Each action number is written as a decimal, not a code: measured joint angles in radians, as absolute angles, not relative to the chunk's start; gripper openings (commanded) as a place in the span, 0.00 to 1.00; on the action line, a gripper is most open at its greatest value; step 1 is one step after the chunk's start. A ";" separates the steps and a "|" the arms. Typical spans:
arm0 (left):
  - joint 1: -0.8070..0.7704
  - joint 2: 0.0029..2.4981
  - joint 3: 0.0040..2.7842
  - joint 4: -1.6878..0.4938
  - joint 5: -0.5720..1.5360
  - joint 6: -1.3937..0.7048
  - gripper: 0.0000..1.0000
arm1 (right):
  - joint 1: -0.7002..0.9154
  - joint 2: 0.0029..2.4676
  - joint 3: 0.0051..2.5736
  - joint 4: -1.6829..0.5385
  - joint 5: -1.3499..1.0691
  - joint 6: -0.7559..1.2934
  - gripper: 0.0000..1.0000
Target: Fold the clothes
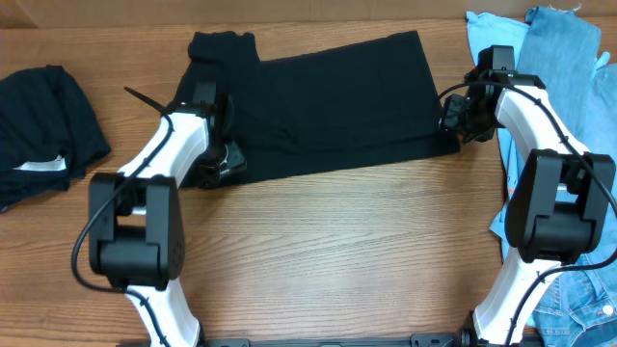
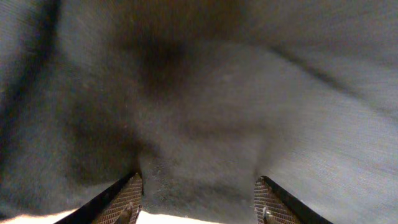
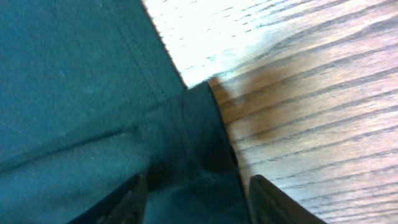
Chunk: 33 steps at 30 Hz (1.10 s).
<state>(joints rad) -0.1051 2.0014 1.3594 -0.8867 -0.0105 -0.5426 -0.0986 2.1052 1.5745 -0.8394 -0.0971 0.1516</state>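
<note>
Four garments counted. Black T-shirt (image 1: 337, 96) spread flat mid-table (image 1: 337, 260). Second black garment (image 1: 43, 116) far left, white label (image 1: 39, 166) too small to read. Light-blue garment (image 1: 487, 39) and denim-blue garment (image 1: 569, 58) at right, both cut off by frame edge. Two grippers: left gripper (image 2: 199, 180) at T-shirt's left edge, right gripper (image 3: 198, 183) at its right corner. Jaws apart on both, fabric between, unclamped.
</note>
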 measured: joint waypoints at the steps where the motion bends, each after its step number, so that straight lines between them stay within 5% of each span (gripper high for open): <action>1: -0.105 2.021 1.358 -0.892 -0.017 -0.542 0.61 | -0.099 2.105 1.575 -0.842 -0.100 0.149 0.24; 3: -0.105 2.024 1.359 -0.893 -0.021 -0.542 0.61 | -0.099 2.105 1.575 -0.853 -0.101 0.154 0.24; 7: -0.105 2.024 1.359 -0.893 -0.020 -0.542 0.61 | -0.099 2.105 1.575 -0.846 -0.128 0.152 0.44; 15: -0.105 2.024 1.359 -0.894 -0.020 -0.542 0.61 | -0.099 2.107 1.570 -0.797 -0.150 0.153 0.44; 18: -0.105 2.024 1.359 -0.894 -0.020 -0.542 0.61 | -0.098 2.125 1.570 -0.785 -0.153 0.161 0.07; 23: -0.105 2.024 1.359 -0.894 -0.021 -0.542 0.61 | -0.099 2.157 1.569 -0.763 -0.184 0.162 0.04; 26: -0.105 2.024 1.359 -0.894 -0.021 -0.542 0.61 | -0.099 2.160 1.608 -0.754 -0.252 0.162 0.19; 28: -0.105 2.024 1.359 -0.894 -0.021 -0.542 0.61 | -0.099 2.160 1.654 -0.708 -0.308 0.160 0.39; 33: -0.105 2.024 1.359 -0.894 -0.021 -0.542 0.61 | -0.099 2.160 1.683 -0.669 -0.352 0.162 0.47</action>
<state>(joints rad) -0.1051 2.0235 1.3590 -0.8936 -0.0208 -0.5419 -0.0986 2.1597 1.6829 -0.6689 -0.3515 0.1619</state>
